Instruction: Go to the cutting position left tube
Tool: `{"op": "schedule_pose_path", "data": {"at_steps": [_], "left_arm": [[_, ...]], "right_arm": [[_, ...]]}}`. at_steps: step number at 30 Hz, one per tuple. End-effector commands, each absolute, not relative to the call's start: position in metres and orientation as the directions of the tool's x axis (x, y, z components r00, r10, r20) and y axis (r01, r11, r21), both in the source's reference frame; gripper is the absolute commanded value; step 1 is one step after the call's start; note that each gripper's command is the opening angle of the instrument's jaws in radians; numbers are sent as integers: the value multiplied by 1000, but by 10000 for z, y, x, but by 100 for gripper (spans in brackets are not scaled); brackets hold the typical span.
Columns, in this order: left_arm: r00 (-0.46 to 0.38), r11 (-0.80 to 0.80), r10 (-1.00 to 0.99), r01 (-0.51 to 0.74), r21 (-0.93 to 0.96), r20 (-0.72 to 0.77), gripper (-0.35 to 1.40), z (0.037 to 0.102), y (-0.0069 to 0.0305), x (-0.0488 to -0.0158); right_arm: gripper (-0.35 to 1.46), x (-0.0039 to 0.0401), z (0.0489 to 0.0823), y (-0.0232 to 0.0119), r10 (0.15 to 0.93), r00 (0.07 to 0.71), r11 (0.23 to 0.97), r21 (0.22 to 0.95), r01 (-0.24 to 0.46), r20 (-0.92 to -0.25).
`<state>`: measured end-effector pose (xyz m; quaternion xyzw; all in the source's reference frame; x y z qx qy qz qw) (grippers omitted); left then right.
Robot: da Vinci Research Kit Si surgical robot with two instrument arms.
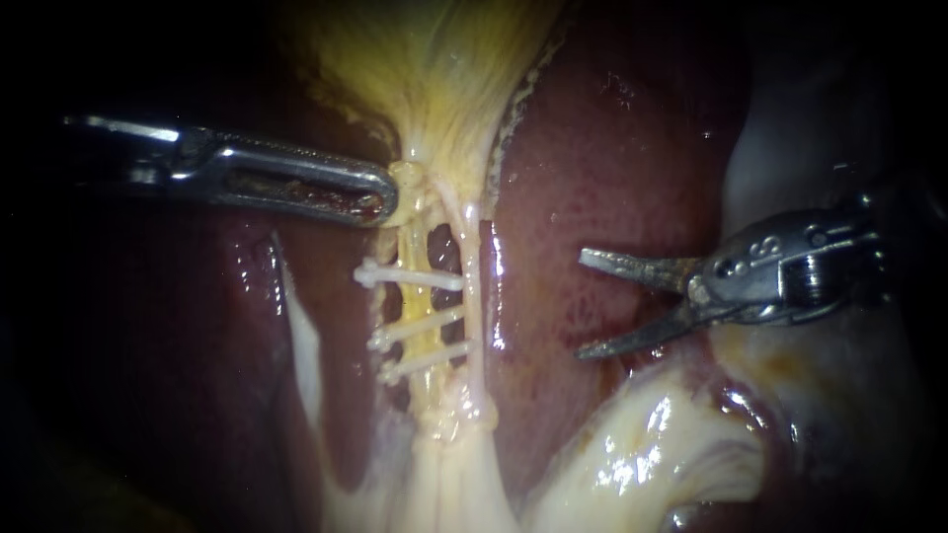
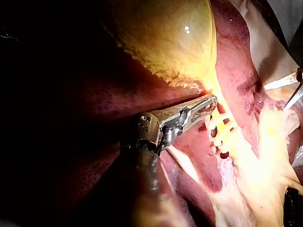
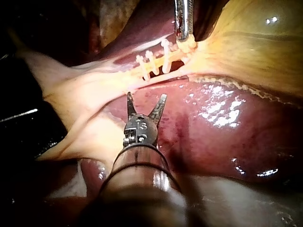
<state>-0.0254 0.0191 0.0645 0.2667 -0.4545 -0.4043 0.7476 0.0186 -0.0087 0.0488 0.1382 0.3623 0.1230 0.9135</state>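
left instrument [image 1: 387,192]: in from left; jaws clamped on gallbladder neck [image 1: 410,178], just far of the top clip.
right instrument [image 1: 583,304]: in from right; blades spread w/ nothing btwn them, tips pointing left over liver [image 1: 592,168].
left tube [image 1: 423,304]: yellow strand at centre, runs far to near; three clips [image 1: 410,277] across it, top one set apart from the near two.
right tube [image 1: 474,296]: pale, just right of left tube, along liver edge.
room: bare liver btwn blade tips and tubes; well apart.
edges: clip ends stick out left past the tube; dark gaps show btwn clips.
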Motion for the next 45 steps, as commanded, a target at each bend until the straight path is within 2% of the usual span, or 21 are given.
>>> {"op": "schedule_pose_path", "data": {"at_steps": [1, 6, 16, 27, 30, 34, 45], "left_arm": [[260, 531, -847, 362, 766, 464, -35, 645, 191, -253], [262, 531, -847, 357, 769, 463, -35, 642, 193, -245], [249, 520, -854, 379, 766, 456, -35, 613, 215, -200], [243, 517, -856, 379, 767, 457, -35, 609, 216, -197], [242, 517, -856, 381, 767, 457, -35, 607, 215, -198], [241, 516, -856, 383, 766, 456, -35, 605, 214, -200], [237, 514, -858, 384, 767, 456, -35, 597, 209, -206]], "right_arm": [[137, 186, 488, -87, 325, 708, 931, 342, -124, -627], [137, 186, 488, -87, 325, 707, 930, 346, -120, -628], [137, 187, 489, -86, 326, 704, 929, 352, -115, -630], [137, 189, 490, -85, 329, 699, 923, 372, -96, -635], [137, 196, 492, -84, 370, 678, 898, 431, -86, -635], [132, 210, 497, -82, 448, 651, 830, 556, -47, -613], [131, 240, 517, -78, 562, 623, 720, 693, -43, -545]]}}
